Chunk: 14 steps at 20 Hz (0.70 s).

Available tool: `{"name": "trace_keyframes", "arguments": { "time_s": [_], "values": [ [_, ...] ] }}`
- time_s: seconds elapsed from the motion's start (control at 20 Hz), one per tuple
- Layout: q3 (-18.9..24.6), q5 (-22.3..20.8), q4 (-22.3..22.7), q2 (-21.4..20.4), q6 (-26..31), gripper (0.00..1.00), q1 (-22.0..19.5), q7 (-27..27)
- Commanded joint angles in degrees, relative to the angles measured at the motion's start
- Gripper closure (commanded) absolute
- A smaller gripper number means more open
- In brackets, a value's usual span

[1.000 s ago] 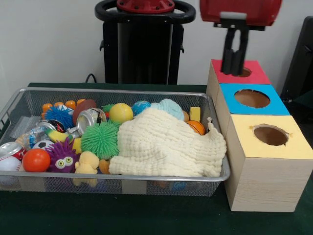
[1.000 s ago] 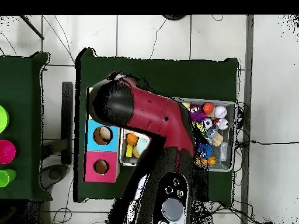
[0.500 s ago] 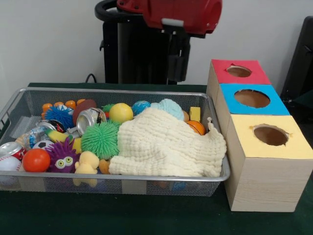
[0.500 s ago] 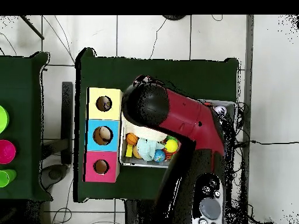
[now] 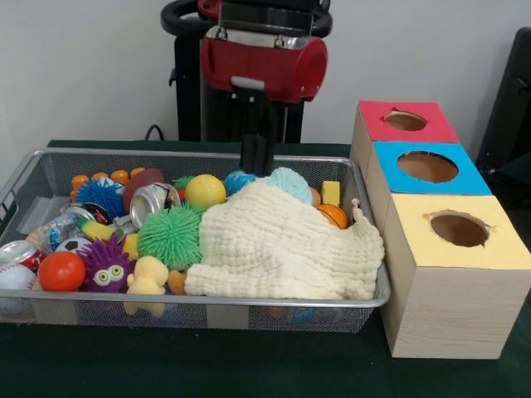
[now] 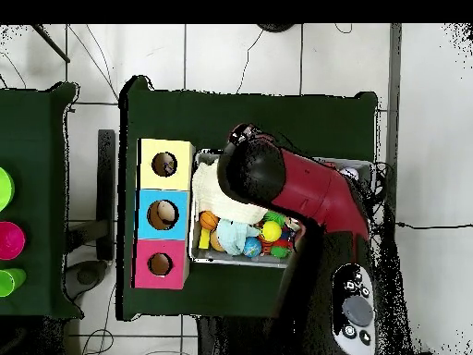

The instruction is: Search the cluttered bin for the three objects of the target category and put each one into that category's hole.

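— Bin (image 5: 50, 308) contents? Where's the claw?
— Wire bin left of three boxes: red (image 5: 406, 124), blue (image 5: 426, 168), yellow (image 5: 459, 231). A cream cloth (image 5: 278, 242) smothers its right half. The gripper (image 5: 256, 167), fingers together and empty, has swung from the yellow box to hang over the cloth.

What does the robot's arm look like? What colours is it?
The arm ends in a shiny red drum shape with a small pale label on its front. Below it hangs a slim black gripper. From overhead, the arm is dark red with a rounded black cap.
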Motion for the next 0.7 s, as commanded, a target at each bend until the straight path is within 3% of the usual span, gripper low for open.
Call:
{"name": "trace_keyframes", "arguments": {
  "time_s": [0.05, 0.1, 0.7],
  "values": [
    [9.68, -6.15, 6.77, 2.25, -2.75, 1.00, -2.45, -4.74],
    [10.43, -7.29, 6.86, 2.14, -3.03, 0.00, -2.94, -3.86],
    [9.55, -10.48, 6.87, 2.81, -1.73, 0.00, -2.16, 0.09]
  ]
}}
